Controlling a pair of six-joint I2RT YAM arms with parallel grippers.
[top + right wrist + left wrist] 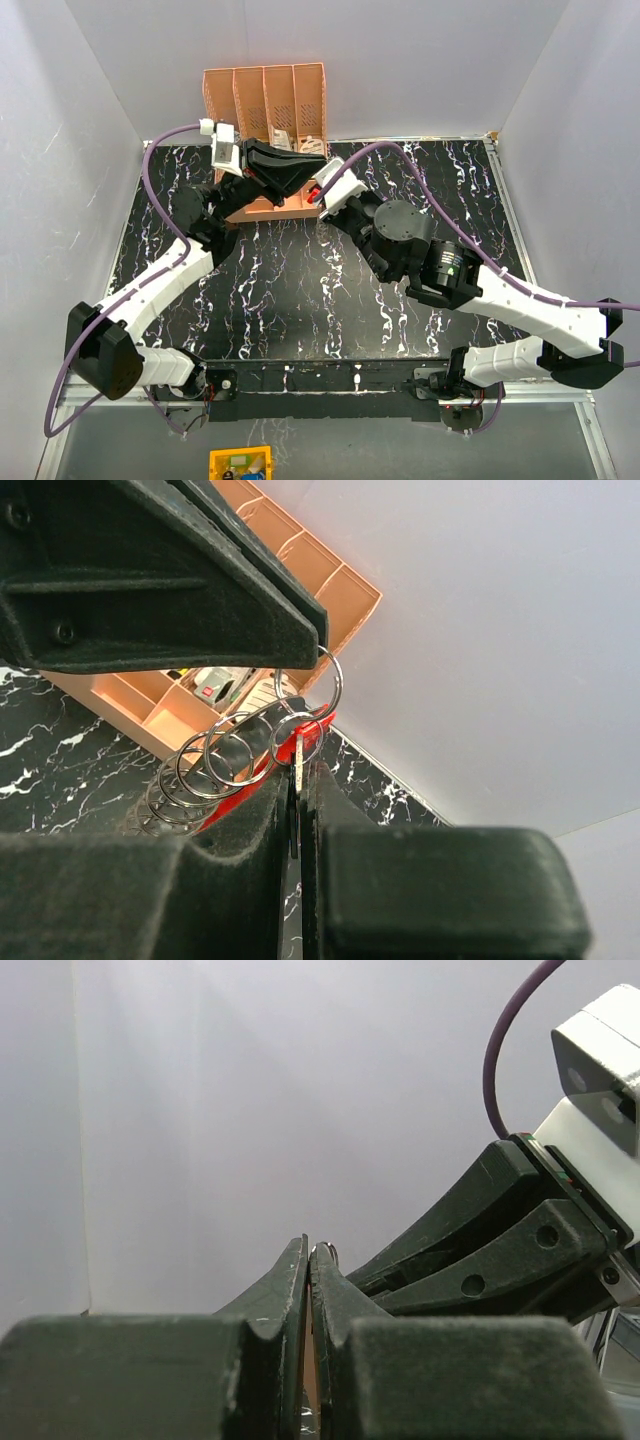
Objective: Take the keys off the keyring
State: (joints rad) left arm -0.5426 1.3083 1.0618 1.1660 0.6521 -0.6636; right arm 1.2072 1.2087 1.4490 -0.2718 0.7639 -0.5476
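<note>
**Q:** Left side, what has it got?

**A:** Your left gripper [308,1250] has its jaws pressed almost together, with only a sliver between the pads. A loop of wire peeps out at the tips. That's the top ring [322,685] of the keyring [225,758]. It is held up off the black marbled table [300,300] at far centre, in front of the orange organiser [312,95]. My read is that you're using this hand as the anchor, so the ring can't follow when the other side pulls.

**Q:** And between the hands?

**A:** The keyring is a spiral coil of wire with a ring at its end. It sags from that top ring down and to the left in the right wrist view. The slack there probably means the load sits on the one pinched ring only.

**Q:** Right side?

**A:** Your right gripper [298,772] has its jaws closed on the keys [297,752]. They show as a thin silvery blade, edge-on between the pads, with the red part [235,802] just left of it. Its tips sit just beside the left gripper's, on the right and nearer side. I'd judge the close pinch is there for fine control while you work a key round the coil.

**Q:** Is a key onto the split yet?

**A:** Cannot tell, because the fingers hide the joint. Watch for the blade slipping sideways out of your pads.
</note>
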